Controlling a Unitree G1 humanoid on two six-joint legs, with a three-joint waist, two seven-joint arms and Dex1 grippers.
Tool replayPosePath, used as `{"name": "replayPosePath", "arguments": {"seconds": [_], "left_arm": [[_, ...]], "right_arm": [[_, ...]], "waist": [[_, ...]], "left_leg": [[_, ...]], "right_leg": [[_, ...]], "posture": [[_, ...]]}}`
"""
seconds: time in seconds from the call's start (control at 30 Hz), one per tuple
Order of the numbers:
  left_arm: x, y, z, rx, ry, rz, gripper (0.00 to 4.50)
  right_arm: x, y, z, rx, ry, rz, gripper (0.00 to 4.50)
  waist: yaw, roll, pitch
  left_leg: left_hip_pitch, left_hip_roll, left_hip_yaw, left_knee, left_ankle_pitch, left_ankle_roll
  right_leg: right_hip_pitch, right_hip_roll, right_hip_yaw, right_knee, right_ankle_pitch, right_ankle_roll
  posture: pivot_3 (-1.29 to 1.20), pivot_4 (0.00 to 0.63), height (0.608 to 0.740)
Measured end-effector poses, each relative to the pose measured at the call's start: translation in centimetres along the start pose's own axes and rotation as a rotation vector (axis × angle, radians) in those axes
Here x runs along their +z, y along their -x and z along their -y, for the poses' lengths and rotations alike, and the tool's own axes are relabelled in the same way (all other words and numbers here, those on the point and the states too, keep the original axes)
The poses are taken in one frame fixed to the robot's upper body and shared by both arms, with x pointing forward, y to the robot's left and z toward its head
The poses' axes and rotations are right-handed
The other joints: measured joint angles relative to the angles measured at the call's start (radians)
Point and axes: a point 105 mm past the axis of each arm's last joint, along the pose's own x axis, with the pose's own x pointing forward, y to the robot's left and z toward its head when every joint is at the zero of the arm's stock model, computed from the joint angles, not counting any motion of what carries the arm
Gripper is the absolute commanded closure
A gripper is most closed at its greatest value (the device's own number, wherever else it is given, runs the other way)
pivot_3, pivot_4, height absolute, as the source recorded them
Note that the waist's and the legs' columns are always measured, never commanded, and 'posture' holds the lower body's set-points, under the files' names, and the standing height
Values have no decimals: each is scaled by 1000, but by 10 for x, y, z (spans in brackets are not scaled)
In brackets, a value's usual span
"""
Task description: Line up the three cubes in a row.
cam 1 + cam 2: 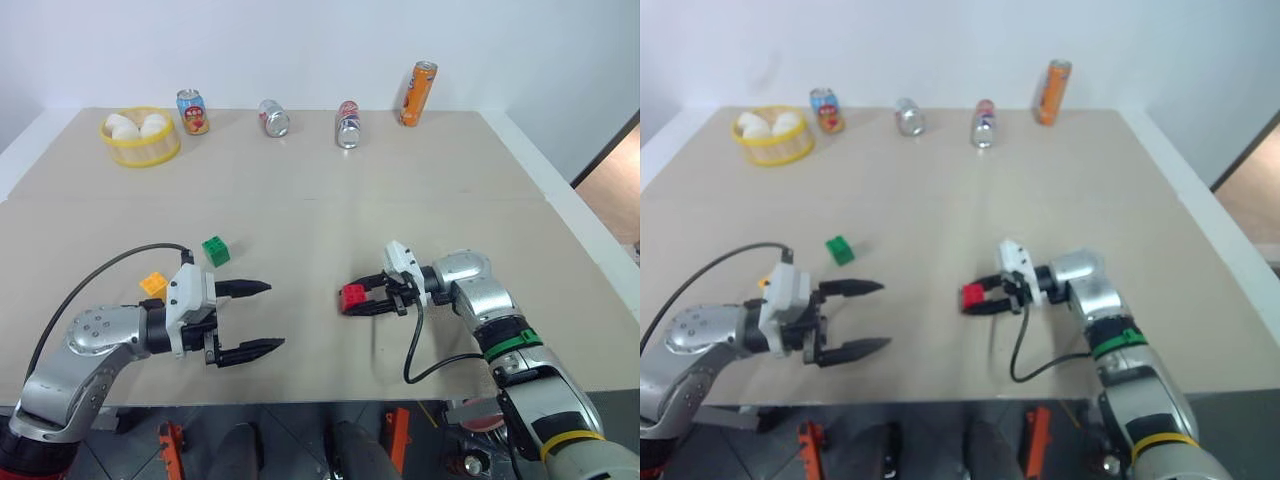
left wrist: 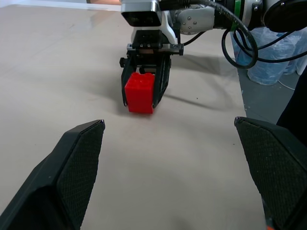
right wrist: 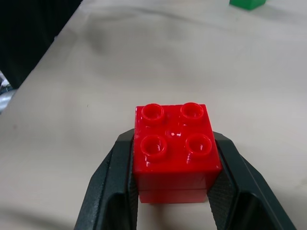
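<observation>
Cubes are sitting spread over the near part of the tan bench [image 1: 330, 200]. The red cube [image 1: 352, 297] is being held by the right gripper [image 1: 362, 300], whose jaws are clamping its two sides; in the right wrist view its four studs are facing the camera, and it is at or just above the bench surface. The green cube [image 1: 215, 250] is lying free on the bench, well to the left of the red one. The yellow-orange cube [image 1: 153, 284] is resting near the left gripper's wrist, partly hidden behind it. The left gripper [image 1: 258, 318] is hovering with its jaws standing wide apart and holding nothing, pointing across toward the red cube. Along the far edge a yellow basket of white eggs [image 1: 141, 137] and four drink cans are standing or lying, the orange can [image 1: 417, 94] being the tallest.
</observation>
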Motion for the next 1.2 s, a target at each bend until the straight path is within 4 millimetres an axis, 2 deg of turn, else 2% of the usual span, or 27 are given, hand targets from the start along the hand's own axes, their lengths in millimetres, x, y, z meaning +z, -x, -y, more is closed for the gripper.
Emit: {"name": "replayPosePath", "arguments": {"seconds": [0.03,0.1,0.13,0.17,0.3,0.43,0.53,0.63,0.73,0.8,0.9,1.2], "left_arm": [[0,0,0,2,-2,-1,0],[1,1,-1,10,-5,-1,0],[1,1,-2,14,-7,-2,0],[1,2,-2,17,-7,-3,0],[1,2,-3,29,-4,-4,0],[7,5,-13,96,0,18,0],[17,14,-33,178,3,18,0],[21,27,-58,259,20,-23,0],[20,44,-89,346,3,-113,0],[15,53,-108,385,-11,-179,0],[5,55,-126,407,13,-228,0],[-25,42,-149,374,88,-320,0]], "right_arm": [[0,-1,0,4,8,-2,3219],[0,-2,-1,12,19,-6,2185],[0,-2,-1,16,22,-8,1990],[-2,-3,-2,22,21,-12,1518],[-2,-4,-3,27,23,-12,96],[7,-3,-2,25,11,27,41],[33,1,3,11,17,99,41],[70,6,9,-10,68,180,41],[94,0,13,-42,93,224,41],[101,-6,15,-65,83,244,41],[103,-10,20,-107,54,254,41],[115,-15,38,-244,46,285,41]], "waist": [[0,0,0],[0,0,0],[0,0,0],[0,0,0],[0,0,0],[0,0,0],[0,0,0],[0,0,0],[0,0,0],[0,0,0],[1,0,0],[2,0,0]], "left_leg": [[0,0,0,0,0,0],[0,0,0,0,0,0],[1,0,0,0,0,0],[1,0,0,0,0,0],[1,0,0,0,0,0],[0,0,0,0,0,0],[1,1,0,0,0,0],[1,2,-1,1,0,0],[1,4,-1,1,0,-1],[1,4,-1,0,0,-1],[-2,4,-1,0,0,-1],[-3,5,-1,-1,-1,-3]], "right_leg": [[0,0,0,0,0,0],[0,0,0,0,0,0],[0,0,0,0,0,0],[0,0,0,0,0,0],[0,0,0,0,0,0],[0,0,0,1,0,0],[0,1,0,2,1,0],[0,2,-1,2,1,0],[0,4,-2,2,1,-1],[-1,5,-2,2,1,-2],[-3,5,-2,2,3,1],[-5,6,-2,2,2,2]], "posture": [[0,150,740],[0,150,740],[0,150,740],[0,150,740],[0,150,740],[0,150,740],[0,150,740],[0,150,740],[0,150,740],[0,150,740],[0,150,740],[0,150,740]]}}
